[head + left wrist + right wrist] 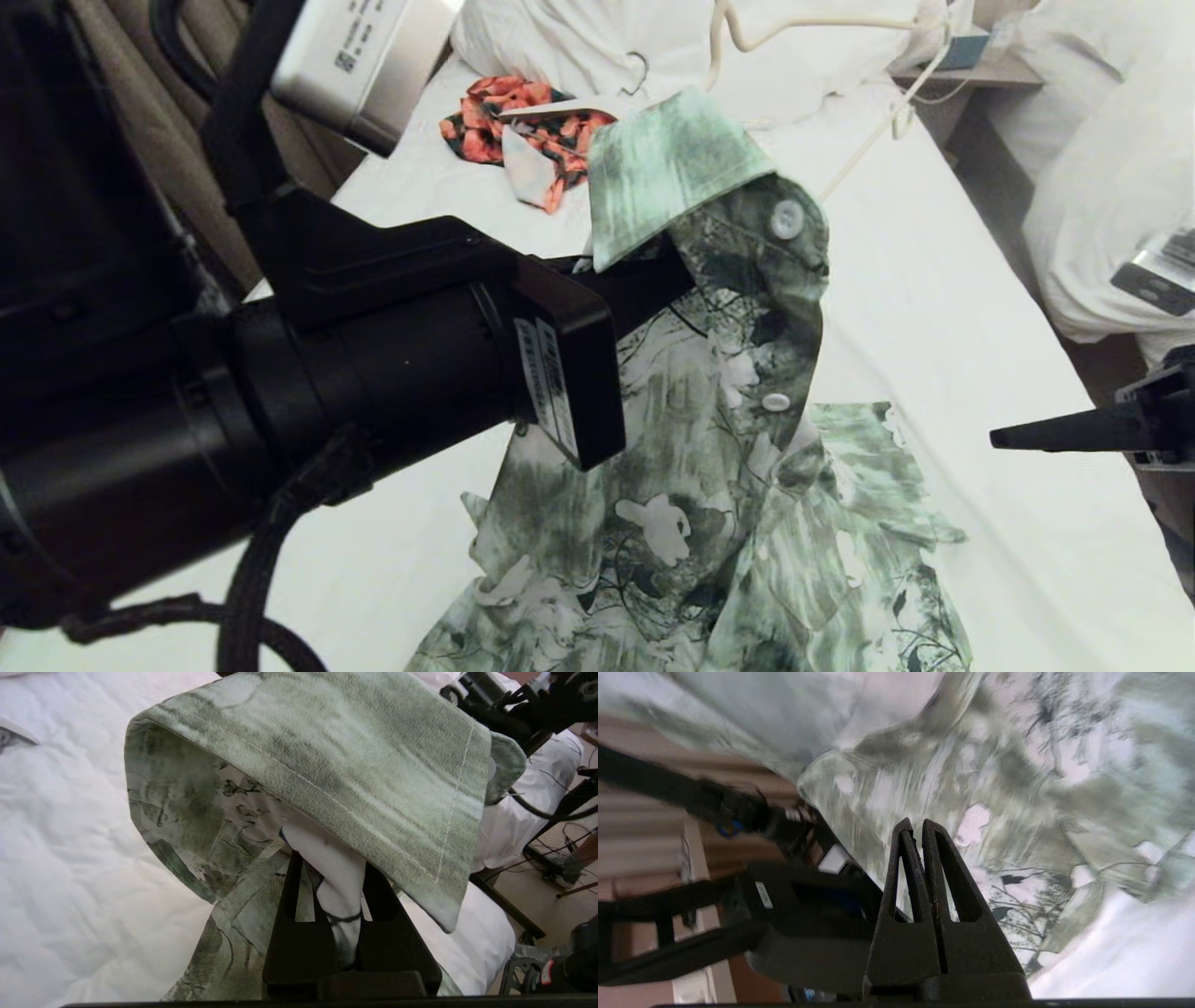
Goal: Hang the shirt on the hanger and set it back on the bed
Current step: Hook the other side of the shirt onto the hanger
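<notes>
So my left gripper [343, 905] is clamped tight on the shirt [709, 448] right under the collar, holding that end up in the air while the rest trails down onto the bed [980, 308]. The collar flops over my fingers [299, 933]. My right gripper [917, 830] sits off to the right of the shirt, fingers pressed together with nothing between them, not touching the fabric. The hanger [878, 121] lies further up the bed near the pillows, well away from both grippers. An orange-red garment [523, 121] sits up there too, beside a white hanger's metal hook.
</notes>
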Tool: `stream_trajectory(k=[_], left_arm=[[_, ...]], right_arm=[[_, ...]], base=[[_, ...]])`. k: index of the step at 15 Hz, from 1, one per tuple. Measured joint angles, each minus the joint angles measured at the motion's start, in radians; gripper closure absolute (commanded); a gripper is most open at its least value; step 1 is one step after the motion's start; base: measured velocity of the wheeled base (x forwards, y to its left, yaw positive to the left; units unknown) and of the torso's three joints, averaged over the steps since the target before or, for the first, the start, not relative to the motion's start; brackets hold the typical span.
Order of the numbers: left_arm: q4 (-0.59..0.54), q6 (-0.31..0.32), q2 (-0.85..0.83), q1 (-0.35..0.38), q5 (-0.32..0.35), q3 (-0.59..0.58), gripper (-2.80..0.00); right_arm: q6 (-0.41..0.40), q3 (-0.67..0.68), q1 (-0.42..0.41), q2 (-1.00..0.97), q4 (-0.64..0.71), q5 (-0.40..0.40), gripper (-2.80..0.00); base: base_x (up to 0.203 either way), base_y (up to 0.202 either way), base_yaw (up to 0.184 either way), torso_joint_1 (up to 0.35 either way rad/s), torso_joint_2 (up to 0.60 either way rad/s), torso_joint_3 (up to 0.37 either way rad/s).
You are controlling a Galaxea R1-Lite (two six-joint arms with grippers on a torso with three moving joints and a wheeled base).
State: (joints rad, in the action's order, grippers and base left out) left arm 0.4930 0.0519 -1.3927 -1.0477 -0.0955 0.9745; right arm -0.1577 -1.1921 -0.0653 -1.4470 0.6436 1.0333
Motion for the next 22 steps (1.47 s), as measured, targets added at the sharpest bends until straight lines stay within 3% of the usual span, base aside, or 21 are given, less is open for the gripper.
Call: stream_trajectory(k=[3, 6, 12, 17, 18, 22], left_arm=[[-0.001, 0.000, 0.014, -0.003, 0.001, 0.001, 0.00], [-0.002, 0.000, 0.025, -0.006, 0.001, 0.001, 0.00], [-0.003, 0.000, 0.030, -0.006, 0.002, 0.006, 0.00], [-0.002, 0.000, 0.036, -0.006, 0.002, 0.006, 0.00], [-0.002, 0.000, 0.038, -0.006, 0.001, 0.006, 0.00], [-0.001, 0.000, 0.040, -0.005, 0.001, 0.006, 0.00]], right_arm=[[0.016, -0.004, 0.046, -0.037, -0.027, -0.018, 0.00], [0.106, 0.000, 0.072, -0.087, -0.134, -0.017, 0.00], [0.288, 0.041, 0.211, -0.148, -0.346, -0.016, 0.00], [0.389, 0.126, 0.227, -0.163, -0.512, -0.019, 0.00], [0.401, 0.151, 0.229, -0.164, -0.561, -0.018, -2.80], [0.535, 0.263, 0.244, -0.163, -0.802, -0.015, -2.80]], base=[[0.000, 0.000, 0.000, 0.000, 0.00, 0.000], [0.000, 0.000, 0.000, 0.000, 0.00, 0.000], [0.000, 0.000, 0.000, 0.000, 0.00, 0.000], [0.000, 0.000, 0.000, 0.000, 0.00, 0.000], [0.000, 0.000, 0.000, 0.000, 0.00, 0.000], [0.000, 0.000, 0.000, 0.000, 0.00, 0.000]])
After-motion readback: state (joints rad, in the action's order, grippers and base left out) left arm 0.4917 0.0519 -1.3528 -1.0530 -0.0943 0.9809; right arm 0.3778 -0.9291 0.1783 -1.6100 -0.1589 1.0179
